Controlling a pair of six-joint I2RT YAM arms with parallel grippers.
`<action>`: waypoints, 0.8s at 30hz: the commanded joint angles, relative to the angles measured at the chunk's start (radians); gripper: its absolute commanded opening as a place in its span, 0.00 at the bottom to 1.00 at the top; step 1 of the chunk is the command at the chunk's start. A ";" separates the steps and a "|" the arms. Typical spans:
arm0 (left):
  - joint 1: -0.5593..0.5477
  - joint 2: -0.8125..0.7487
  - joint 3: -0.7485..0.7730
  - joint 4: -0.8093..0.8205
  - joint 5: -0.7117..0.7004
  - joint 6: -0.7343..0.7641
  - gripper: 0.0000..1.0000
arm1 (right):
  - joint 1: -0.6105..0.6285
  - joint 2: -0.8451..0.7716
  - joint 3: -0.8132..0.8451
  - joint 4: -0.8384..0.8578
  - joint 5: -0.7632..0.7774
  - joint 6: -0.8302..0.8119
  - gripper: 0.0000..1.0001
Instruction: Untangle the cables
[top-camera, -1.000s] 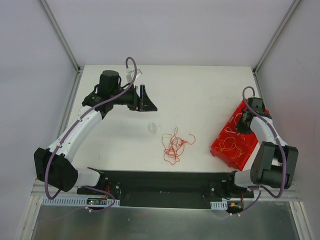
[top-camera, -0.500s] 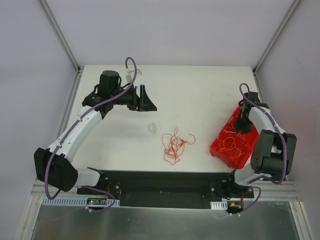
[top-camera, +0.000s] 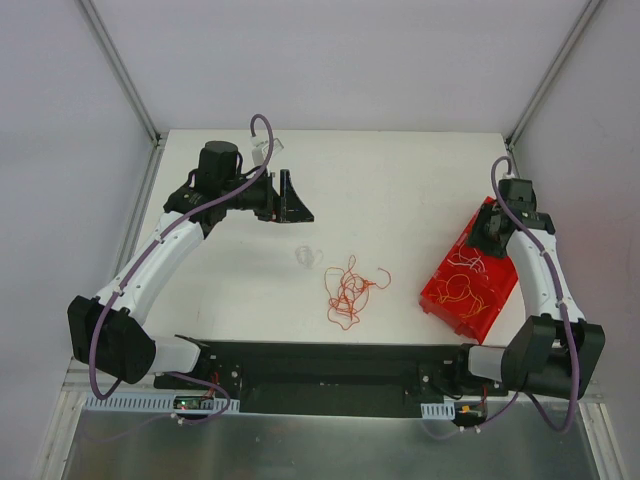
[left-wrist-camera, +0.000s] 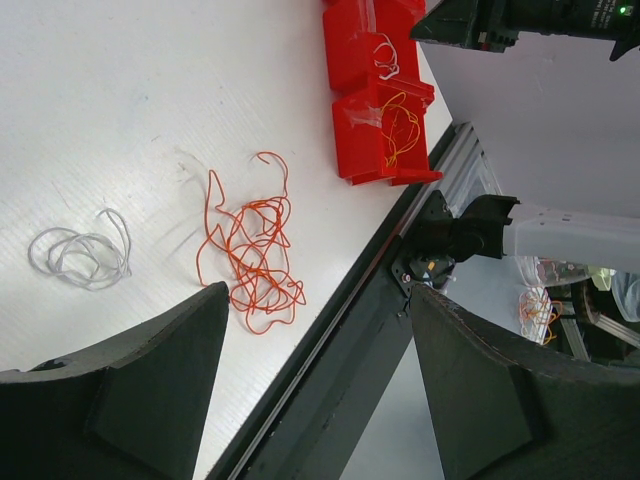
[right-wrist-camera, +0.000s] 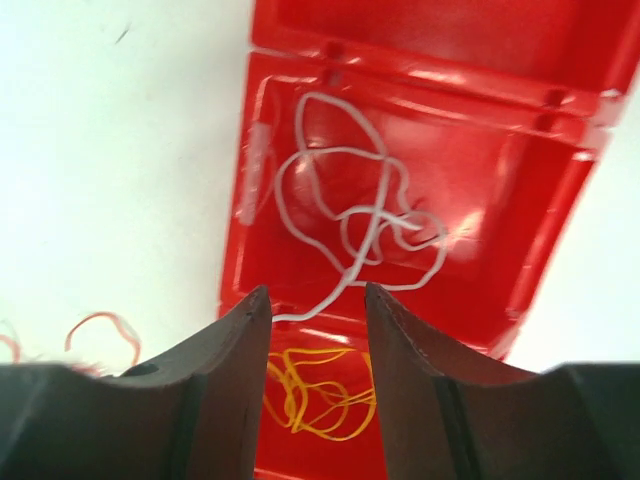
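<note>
Since a second earlier, my right arm had straightened, its elbow dropping toward the near edge. The right gripper (right-wrist-camera: 317, 295), shut back then, had parted its jaws to a moderate gap with nothing clamped between them. It hung over the far end of the red tray (top-camera: 478, 312) at the right side of the white table (top-camera: 400, 180).

Directly beneath it, a whitish cable (right-wrist-camera: 350, 215) lay looped in one compartment. Its loose tail ran toward the gap between the fingers, though I could not tell if it touched them. A yellow-orange cable (right-wrist-camera: 310, 395) sat coiled in the adjoining compartment.

My left arm had not moved. The left gripper (left-wrist-camera: 315, 300) stood spread wide and empty above the far left of the table.

A tangle of red-orange cables (top-camera: 347, 290) lay on the table near its middle, well apart from the tray. A second small whitish coil (left-wrist-camera: 80, 255) rested just beside that tangle, not touching it.
</note>
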 joint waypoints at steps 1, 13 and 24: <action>-0.011 -0.027 0.012 0.004 0.025 0.021 0.72 | 0.012 -0.021 -0.050 0.037 -0.145 0.120 0.43; -0.011 -0.028 0.009 0.007 0.016 0.022 0.72 | 0.014 0.004 -0.118 0.085 -0.017 0.334 0.38; -0.011 -0.025 0.009 0.007 0.019 0.021 0.73 | 0.014 0.002 -0.144 0.098 0.036 0.364 0.37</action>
